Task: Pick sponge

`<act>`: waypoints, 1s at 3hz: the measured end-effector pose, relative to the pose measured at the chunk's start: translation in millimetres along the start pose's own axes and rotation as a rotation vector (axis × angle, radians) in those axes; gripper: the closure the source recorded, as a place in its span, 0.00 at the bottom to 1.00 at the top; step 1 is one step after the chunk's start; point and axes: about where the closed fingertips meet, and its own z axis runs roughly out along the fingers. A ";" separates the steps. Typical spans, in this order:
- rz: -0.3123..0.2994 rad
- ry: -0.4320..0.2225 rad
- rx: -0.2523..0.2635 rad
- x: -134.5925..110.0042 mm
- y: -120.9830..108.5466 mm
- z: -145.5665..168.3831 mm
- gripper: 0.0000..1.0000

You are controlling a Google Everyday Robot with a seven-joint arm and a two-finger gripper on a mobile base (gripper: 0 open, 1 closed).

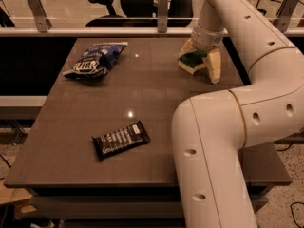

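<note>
At the far right part of the table (57,141), the gripper (198,66) is down low with its two pale fingers (213,64) spread wide. The sponge (191,61) lies between them on the tabletop, green layer up. I cannot tell whether either finger touches it. Well away from the gripper, across the table, lies a blue snack bag (95,61). A black candy bar wrapper (120,139) lies nearer the camera.

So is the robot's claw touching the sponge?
Cannot tell. In the camera view the gripper is down around the sponge at the far right of the table, but neither a plain gap nor plain contact shows.
</note>
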 end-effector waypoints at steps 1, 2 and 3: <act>0.001 0.011 0.030 3.5 -8.9 2.4 0.41; 0.001 0.011 0.030 2.8 -9.3 -2.5 0.64; -0.003 0.014 0.035 0.4 -10.0 -8.7 0.84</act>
